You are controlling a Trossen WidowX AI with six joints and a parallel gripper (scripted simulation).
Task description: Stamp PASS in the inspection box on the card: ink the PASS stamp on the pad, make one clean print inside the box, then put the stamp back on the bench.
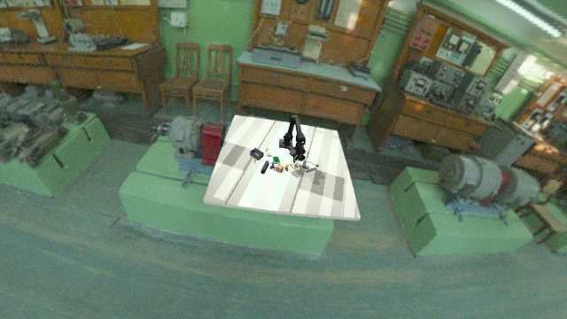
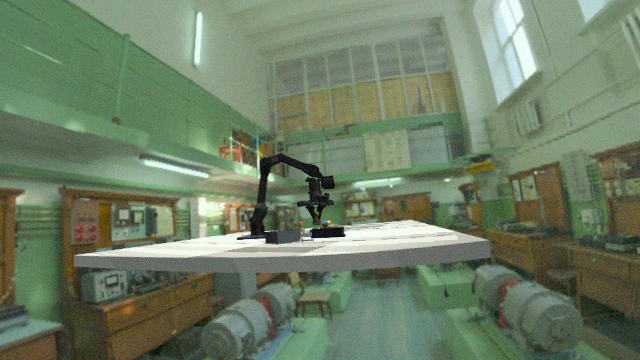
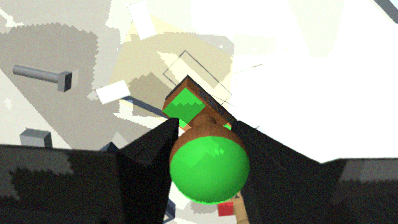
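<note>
My gripper (image 1: 298,158) (image 2: 316,220) (image 3: 205,127) is shut on the neck of a stamp with a round green knob (image 3: 210,169) and a brown block with a green patch on top. The stamp is held above the bench. The cream card (image 3: 120,65) is beyond the stamp in the wrist view. A thin outlined box (image 3: 174,62) shows on it; the stamp hides its near corner. No print shows in the visible part of the box; the stamp's underside is hidden. A green flat piece (image 1: 275,159) lies left of the gripper; whether it is the pad is unclear.
White strips (image 3: 142,20) (image 3: 113,92) lie at the card's edges. A grey bolt-like part (image 3: 40,74) and a grey block (image 3: 36,138) are at left. A dark tray (image 1: 256,153), a black block (image 1: 265,167) and a tan block (image 1: 279,168) stand on the bench.
</note>
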